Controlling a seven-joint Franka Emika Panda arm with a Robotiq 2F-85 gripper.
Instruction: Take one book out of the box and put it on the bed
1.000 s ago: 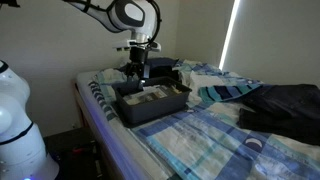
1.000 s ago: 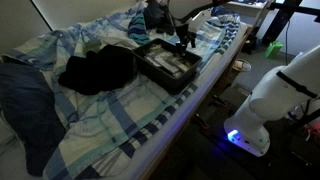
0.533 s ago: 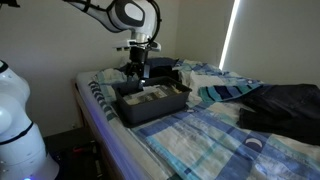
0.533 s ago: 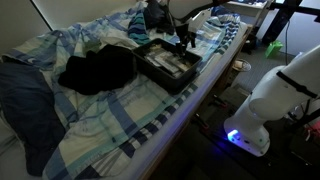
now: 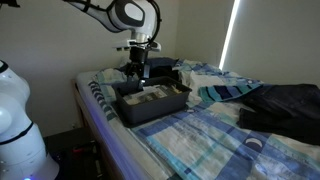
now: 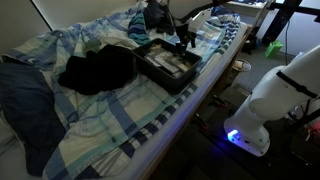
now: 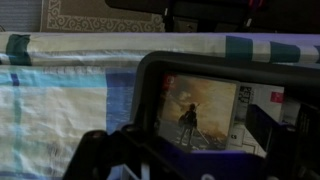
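The dark grey box (image 5: 134, 116) lies on the bed (image 5: 200, 135) with its blue-and-white plaid cover; both show in both exterior views, box (image 6: 186, 84) and bed (image 6: 110, 125). My gripper (image 5: 135, 70) hangs over the box's far end, just above its contents, and also shows in an exterior view (image 6: 185, 42). In the wrist view the book (image 7: 200, 108), brownish with a tan picture of a standing figure, lies flat inside the box (image 7: 150, 72). My gripper (image 7: 190, 142) is open, its dark fingers (image 7: 100, 150) spread on either side of the book, not touching it.
Pale books or papers (image 5: 152, 97) fill the rest of the box. A black bag-like heap (image 6: 100, 70) lies on the cover beside it. A white robot body (image 6: 268, 100) stands by the bed's edge. Rumpled bedding (image 5: 225, 85) is piled behind the box.
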